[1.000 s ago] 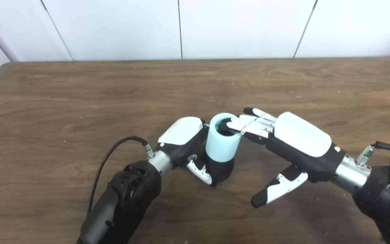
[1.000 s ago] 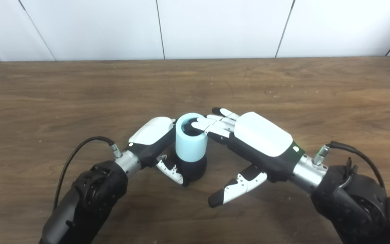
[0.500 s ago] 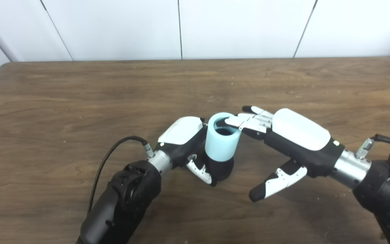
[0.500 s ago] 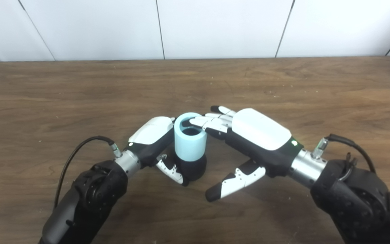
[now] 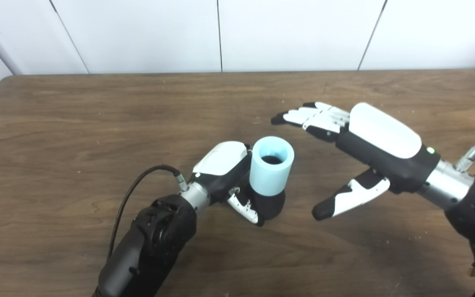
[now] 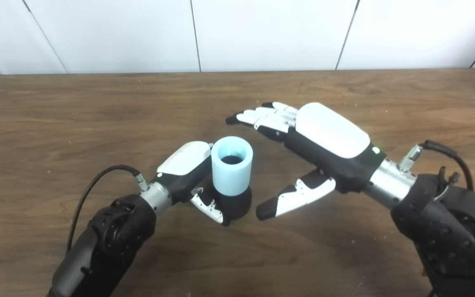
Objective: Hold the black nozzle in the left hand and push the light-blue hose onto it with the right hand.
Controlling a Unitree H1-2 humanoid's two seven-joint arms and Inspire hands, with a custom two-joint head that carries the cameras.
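A short light-blue hose (image 5: 271, 166) stands upright on top of the black nozzle (image 5: 272, 205), whose dark base rests on the wooden table (image 5: 76, 123). My left hand (image 5: 231, 177) is shut on the black nozzle from the left, thumb wrapped across its front. To the right and slightly behind, my right hand (image 6: 303, 144) hovers open, fingers stretched flat and thumb hanging down. It touches neither the hose nor the nozzle. The hose's top opening faces upward, dark inside.
A black cable (image 5: 138, 185) loops from my left wrist over the table. A white panelled wall (image 5: 221, 33) stands behind the table's far edge. Bare wood lies all around both hands.
My right hand has lifted its fingers off the hose's top rim and drawn back up and to the right. The left hand, nozzle and hose have stayed in place.
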